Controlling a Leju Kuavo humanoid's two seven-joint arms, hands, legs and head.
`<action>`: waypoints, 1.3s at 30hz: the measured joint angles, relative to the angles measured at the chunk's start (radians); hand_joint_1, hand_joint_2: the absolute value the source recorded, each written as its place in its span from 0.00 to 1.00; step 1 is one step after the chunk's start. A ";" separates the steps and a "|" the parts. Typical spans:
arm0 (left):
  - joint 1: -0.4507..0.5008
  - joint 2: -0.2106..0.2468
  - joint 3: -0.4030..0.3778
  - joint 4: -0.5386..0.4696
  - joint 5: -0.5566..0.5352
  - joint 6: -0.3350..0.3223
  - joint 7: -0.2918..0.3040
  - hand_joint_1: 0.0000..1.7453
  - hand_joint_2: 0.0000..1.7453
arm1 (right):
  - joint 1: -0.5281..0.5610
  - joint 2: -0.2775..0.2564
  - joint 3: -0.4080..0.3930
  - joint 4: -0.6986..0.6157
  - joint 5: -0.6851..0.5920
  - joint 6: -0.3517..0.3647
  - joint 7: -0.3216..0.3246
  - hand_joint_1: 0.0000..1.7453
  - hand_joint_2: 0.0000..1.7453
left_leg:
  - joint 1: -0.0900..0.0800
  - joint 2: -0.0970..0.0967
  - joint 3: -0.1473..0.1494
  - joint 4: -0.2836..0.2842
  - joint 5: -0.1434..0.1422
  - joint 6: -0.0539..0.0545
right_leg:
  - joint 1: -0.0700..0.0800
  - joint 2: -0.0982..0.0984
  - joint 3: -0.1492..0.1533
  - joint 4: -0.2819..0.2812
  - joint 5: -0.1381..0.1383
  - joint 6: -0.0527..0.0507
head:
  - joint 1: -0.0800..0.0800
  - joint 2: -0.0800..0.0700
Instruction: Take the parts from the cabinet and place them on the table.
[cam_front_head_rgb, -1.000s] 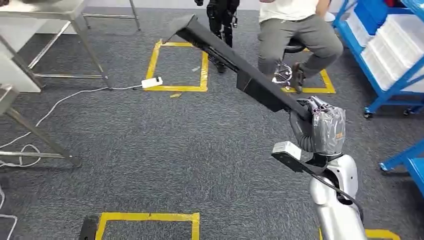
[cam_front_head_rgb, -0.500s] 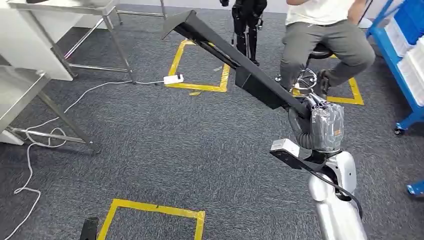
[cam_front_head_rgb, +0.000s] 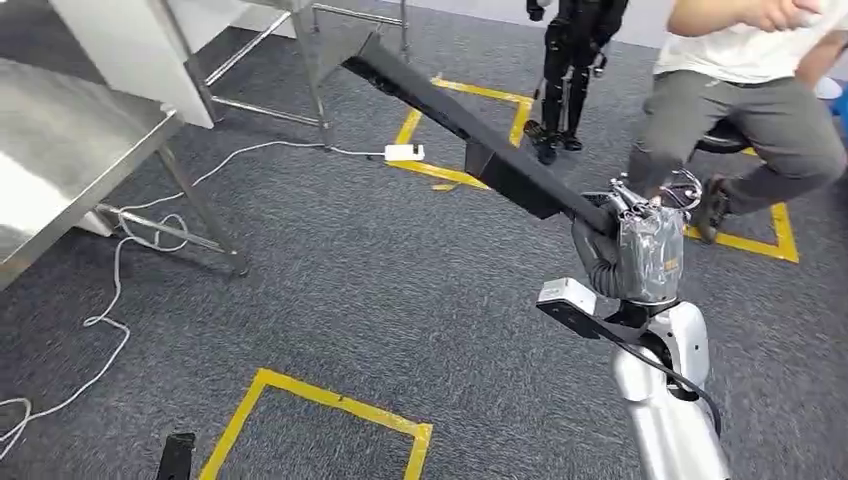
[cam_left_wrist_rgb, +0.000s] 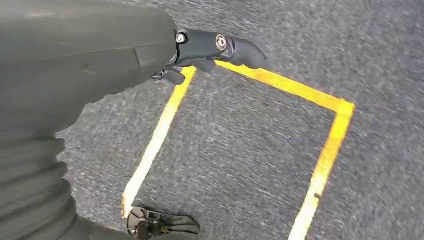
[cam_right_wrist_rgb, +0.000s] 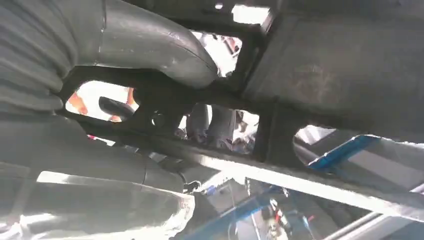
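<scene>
We see the whole head view has swung since a second ago: the camera has turned, so the steel table (cam_front_head_rgb: 70, 140) now fills the upper left and the blue shelving has left the picture. The seated person (cam_front_head_rgb: 760, 110) sits further right. Our right hand (cam_front_head_rgb: 640, 250) still grips one end of the long black part (cam_front_head_rgb: 470, 140), fingers wrapped round it; the part slants up across the carpet (cam_front_head_rgb: 380, 290), its far end near the table's leg, above the floor, not on the table. Our left hand (cam_left_wrist_rgb: 200, 50) hangs over a yellow tape square (cam_left_wrist_rgb: 320, 165), fingers loosely curled, holding nothing.
</scene>
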 joint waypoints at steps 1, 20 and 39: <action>0.000 0.000 0.000 0.000 0.000 0.001 0.000 0.00 1.00 | 0.000 -0.001 0.000 0.000 -0.001 0.000 0.000 1.00 1.00 | 0.002 -0.014 0.001 0.001 0.001 -0.004 | -0.007 0.004 0.040 -0.087 0.040 0.015 | 0.000 0.000; -0.002 0.000 -0.002 0.000 -0.006 0.003 0.002 0.00 1.00 | 0.021 0.016 0.030 0.011 0.018 -0.002 0.000 1.00 1.00 | -0.021 0.132 0.005 0.024 -0.040 -0.016 | 0.023 -0.093 0.112 -0.253 0.099 -0.037 | -0.009 0.000; 0.012 -0.005 -0.005 0.000 0.005 0.011 0.007 0.00 1.00 | -0.014 0.032 0.067 0.071 0.017 -0.001 -0.001 1.00 1.00 | 0.010 -0.049 -0.007 0.008 -0.016 -0.041 | -0.015 0.028 0.111 -0.258 0.109 -0.018 | -0.003 0.000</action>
